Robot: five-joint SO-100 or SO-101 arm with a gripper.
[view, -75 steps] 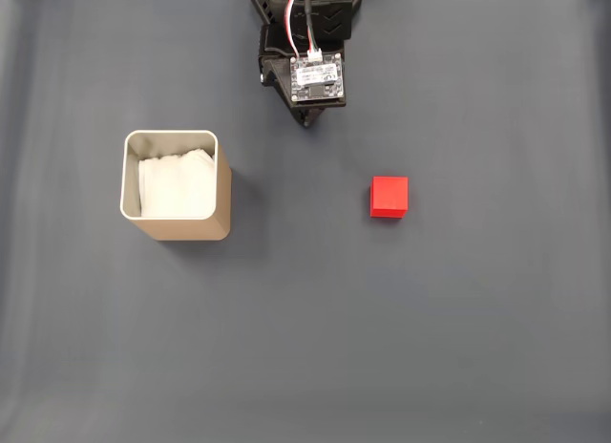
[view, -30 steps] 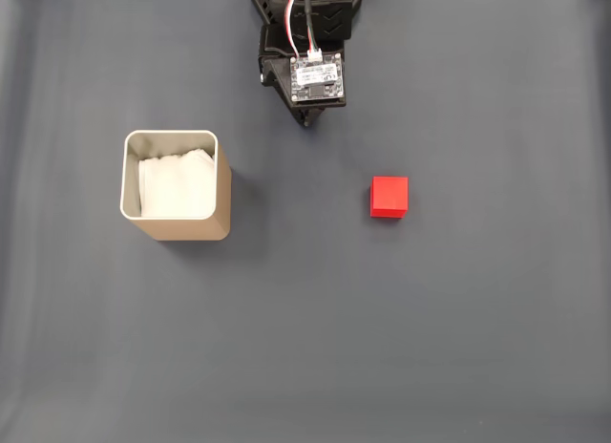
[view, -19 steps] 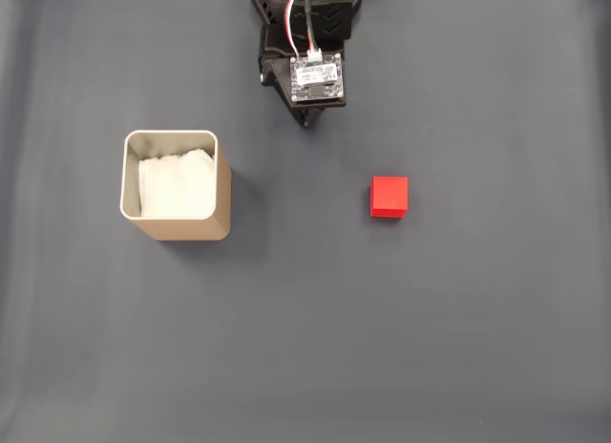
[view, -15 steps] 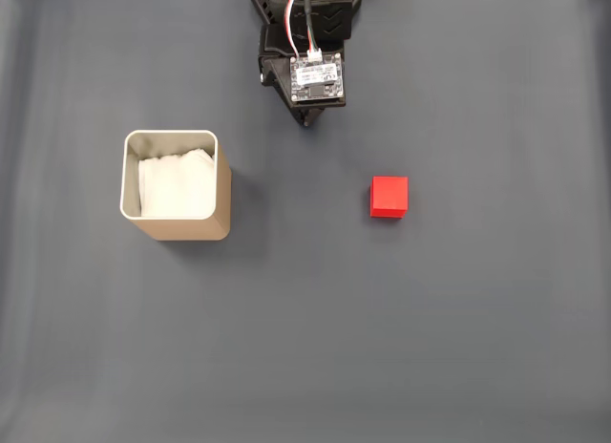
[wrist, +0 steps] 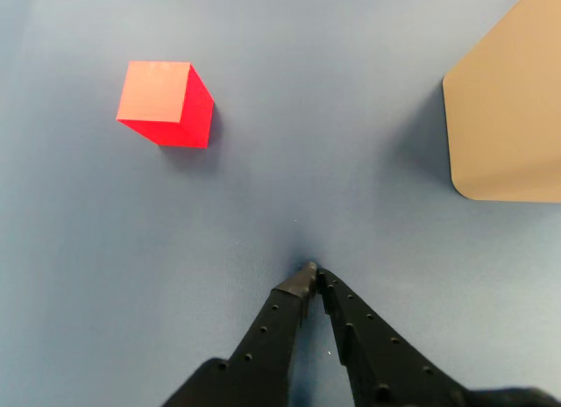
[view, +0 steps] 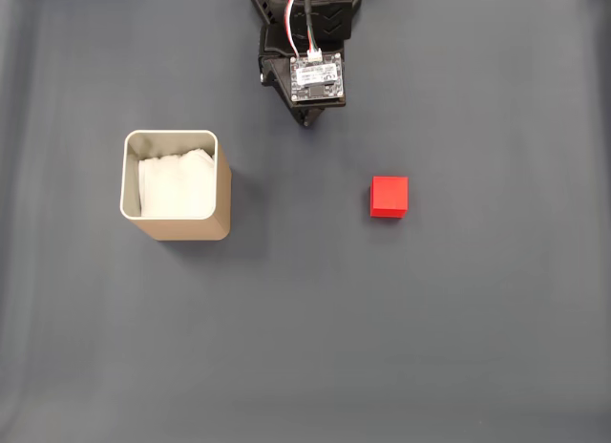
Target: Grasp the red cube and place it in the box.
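Red cube (view: pixel 389 196) on grey mat, right of center in fixed view, well apart from box (view: pixel 176 184) at left. Gripper (wrist: pixel 310 276) fingertips pressed together, holding nothing. Should spread jaws wide, swing over cube, square up w/ faces, descend straight.

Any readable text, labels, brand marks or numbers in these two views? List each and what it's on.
None readable.
Small white label on the black circuit board atop the arm, fixed view: dark print, too small and blurred to read.
Small bright red cube: plain faces, no marking.
Tan-gold square metal tin: bare wall, white paper lining unprinted.
Black two-finger gripper, wrist view: only rows of small holes, no text.
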